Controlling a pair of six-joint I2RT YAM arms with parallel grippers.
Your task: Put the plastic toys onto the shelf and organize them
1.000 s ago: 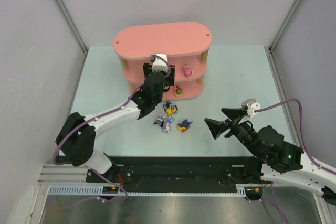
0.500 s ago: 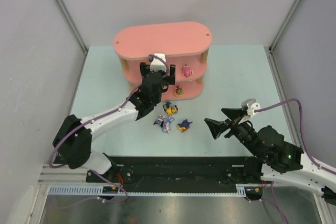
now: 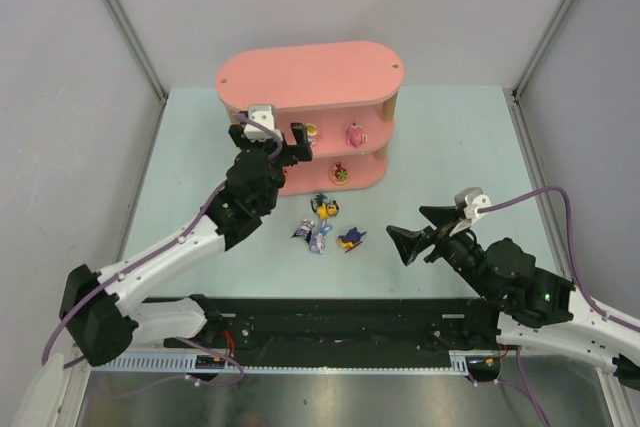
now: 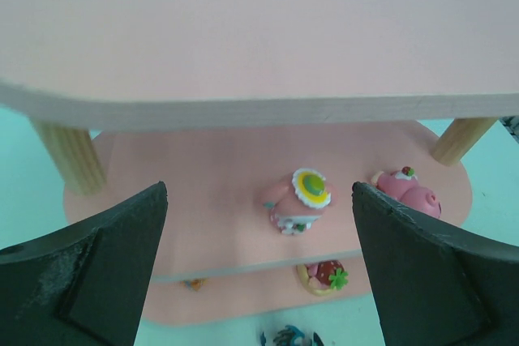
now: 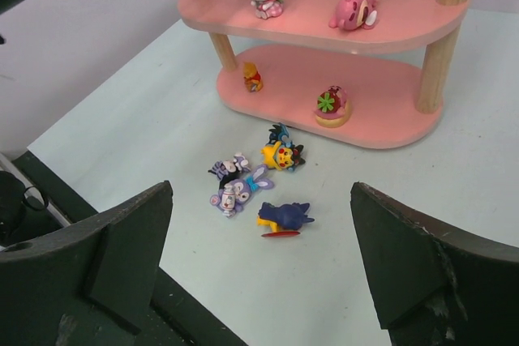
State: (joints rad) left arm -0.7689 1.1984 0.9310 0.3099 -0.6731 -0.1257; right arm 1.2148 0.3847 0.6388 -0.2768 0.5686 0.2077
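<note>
The pink shelf [image 3: 300, 72] stands at the back of the table. On its middle tier stand a pink toy with a yellow hat [image 4: 298, 198] and a pink round toy [image 4: 405, 192]. On the bottom tier sit a strawberry toy [image 5: 330, 105] and a small orange toy [image 5: 253, 79]. On the table in front lie a yellow black-eared toy [image 5: 281, 151], a purple rabbit [image 5: 239, 188], a dark striped toy [image 5: 227, 169] and a navy-and-yellow toy [image 5: 284, 216]. My left gripper [image 3: 269, 137] is open and empty in front of the middle tier. My right gripper [image 3: 408, 224] is open and empty, right of the table toys.
The shelf's light wooden posts [image 5: 438, 58] stand at the tier ends. Grey walls close in the mat [image 3: 450, 137] on the left, back and right. A black rail [image 3: 340, 322] runs along the near edge.
My left arm has swung left and drawn back from the middle tier, leaving the pink yellow-hatted toy uncovered there. The right arm has barely moved.
</note>
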